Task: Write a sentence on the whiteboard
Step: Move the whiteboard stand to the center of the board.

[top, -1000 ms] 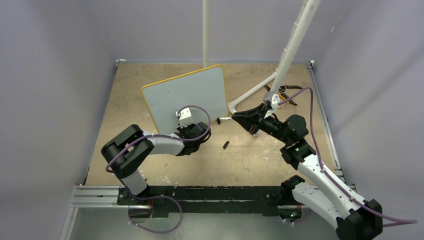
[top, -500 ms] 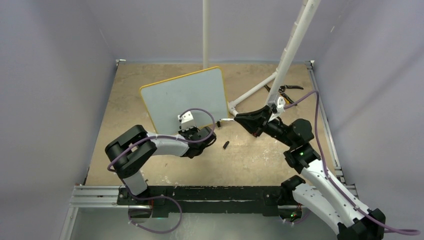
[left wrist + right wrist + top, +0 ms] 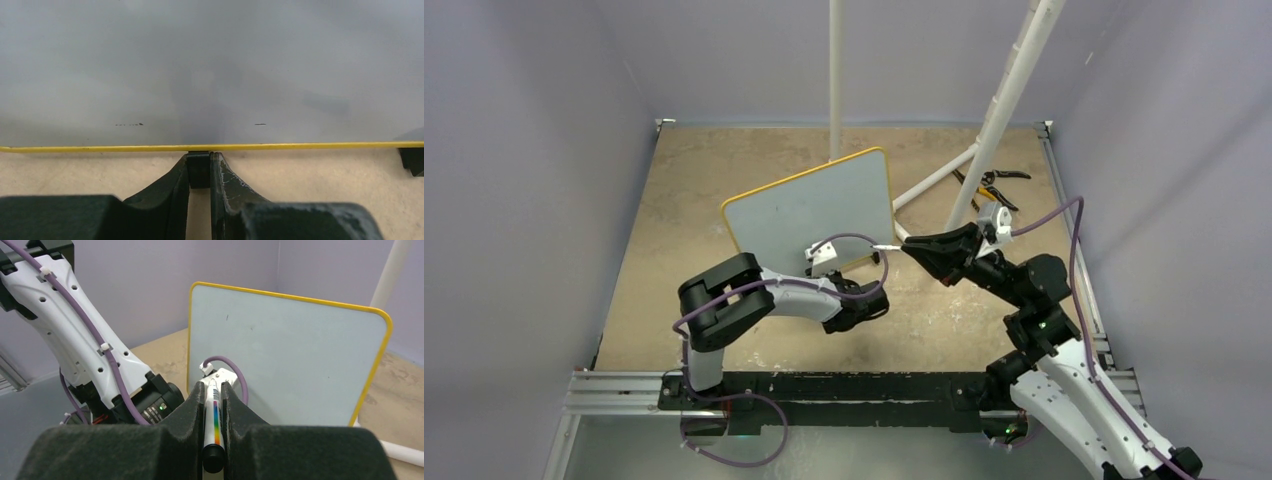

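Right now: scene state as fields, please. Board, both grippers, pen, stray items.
whiteboard: upright on the table, yellow frame, tilted in plan view
board face: no sentence, only a few small dark specks
left gripper: shut on the whiteboard's bottom edge, at a small black foot
right gripper: shut on a marker
marker: rainbow-striped barrel, tip aimed at the board's lower right area
tip contact: cannot tell
stray items: pliers at the far right of the table

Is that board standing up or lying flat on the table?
Standing up. In the right wrist view the whiteboard stands on its lower edge, and the left gripper clamps it at the bottom.
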